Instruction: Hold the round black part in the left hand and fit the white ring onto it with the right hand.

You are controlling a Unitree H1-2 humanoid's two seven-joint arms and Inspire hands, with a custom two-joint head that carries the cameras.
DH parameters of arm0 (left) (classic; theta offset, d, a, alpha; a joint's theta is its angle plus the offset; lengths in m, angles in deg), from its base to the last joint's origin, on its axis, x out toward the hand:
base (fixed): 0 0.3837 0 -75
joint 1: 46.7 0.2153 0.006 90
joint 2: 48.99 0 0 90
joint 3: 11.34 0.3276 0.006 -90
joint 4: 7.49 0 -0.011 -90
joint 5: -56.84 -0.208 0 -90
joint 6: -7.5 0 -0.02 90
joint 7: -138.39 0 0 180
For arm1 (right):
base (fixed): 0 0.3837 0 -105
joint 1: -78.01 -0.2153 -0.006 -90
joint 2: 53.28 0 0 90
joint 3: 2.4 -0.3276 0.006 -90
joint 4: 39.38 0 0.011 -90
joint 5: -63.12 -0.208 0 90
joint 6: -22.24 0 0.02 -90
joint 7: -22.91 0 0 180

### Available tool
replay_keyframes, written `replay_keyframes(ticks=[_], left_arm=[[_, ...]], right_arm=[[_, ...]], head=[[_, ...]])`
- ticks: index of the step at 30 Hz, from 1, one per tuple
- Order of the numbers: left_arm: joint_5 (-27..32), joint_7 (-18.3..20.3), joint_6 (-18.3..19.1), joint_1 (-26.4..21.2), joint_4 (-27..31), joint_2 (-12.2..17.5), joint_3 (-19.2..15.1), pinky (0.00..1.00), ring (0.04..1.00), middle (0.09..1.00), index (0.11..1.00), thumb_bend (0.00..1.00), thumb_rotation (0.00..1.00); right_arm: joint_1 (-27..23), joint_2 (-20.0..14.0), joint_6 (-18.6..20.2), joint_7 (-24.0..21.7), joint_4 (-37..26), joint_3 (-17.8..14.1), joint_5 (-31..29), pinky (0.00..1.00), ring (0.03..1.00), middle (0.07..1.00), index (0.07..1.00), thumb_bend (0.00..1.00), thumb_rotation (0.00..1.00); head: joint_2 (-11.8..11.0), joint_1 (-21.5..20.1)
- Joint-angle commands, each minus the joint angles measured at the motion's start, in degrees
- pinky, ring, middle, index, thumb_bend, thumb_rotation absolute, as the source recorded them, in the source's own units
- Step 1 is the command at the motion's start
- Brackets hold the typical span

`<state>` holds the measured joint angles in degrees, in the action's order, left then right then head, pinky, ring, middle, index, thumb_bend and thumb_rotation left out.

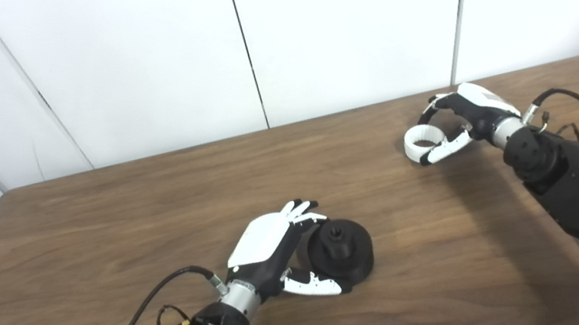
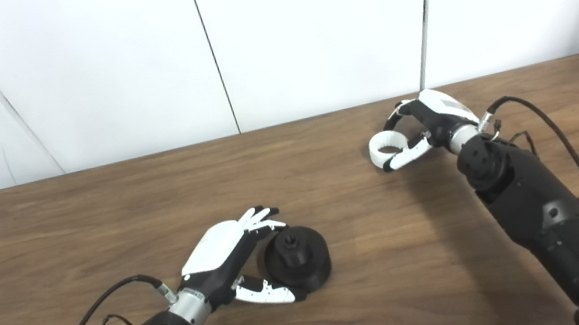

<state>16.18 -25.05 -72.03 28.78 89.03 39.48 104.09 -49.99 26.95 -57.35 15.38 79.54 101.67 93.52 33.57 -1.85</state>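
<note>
My left hand (image 1: 271,248) cups the rigid black part (image 1: 339,248); right hand (image 1: 464,118) pinches the light, stiff white ring (image 1: 423,143) by its rim.

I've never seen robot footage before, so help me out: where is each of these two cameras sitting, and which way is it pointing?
Left eye view: on the robot's head, looking down and forward at the wooden table; both arms rise from the bottom edge.
Right eye view: on the head, slightly to the right, aimed the same way, so everything sits further left in the picture.
Both show the left hand cupped around the round black part, the right hand closed on the white ring, and white wall panels behind.
</note>
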Motion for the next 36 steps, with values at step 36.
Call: replay_keyframes(ticks=[36], left_arm=[[0.78, 2.23, 0.44, -0.03, -0.35, -0.43, 0.84, 0.84, 1.0, 0.964, 0.751, 0.85, 0.43]], right_arm=[[-1.21, -1.39, -1.62, 0.96, -7.41, -1.72, -0.86, 0.79, 0.933, 0.884, 0.612, 0.82, 0.22]], head=[[-0.01, 0.02]])
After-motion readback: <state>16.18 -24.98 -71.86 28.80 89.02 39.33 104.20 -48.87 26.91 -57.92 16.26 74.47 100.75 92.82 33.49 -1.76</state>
